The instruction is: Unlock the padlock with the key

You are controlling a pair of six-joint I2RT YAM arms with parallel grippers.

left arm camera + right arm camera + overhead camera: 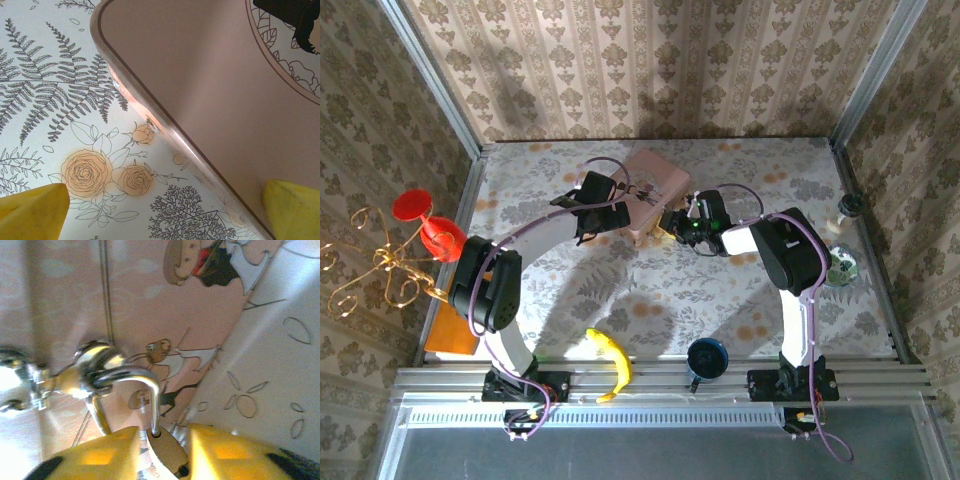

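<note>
Banana (610, 362) and a dark blue mug (706, 357) sit near the desk's (620, 295) front edge, apart. Red goblet (430, 225) hangs out past the left side.

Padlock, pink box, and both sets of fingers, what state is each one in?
padlock: shackle through the box's clasp ring, looks open
pink box: lid down
left gripper: fingers open, straddling the box's edge
right gripper: fingers shut on the padlock

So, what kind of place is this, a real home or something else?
Probably a robot test booth dressed as a home: wallpaper panels held in bare metal framing, with the left arm and right arm bolted to a rail at the edge of the table.
</note>
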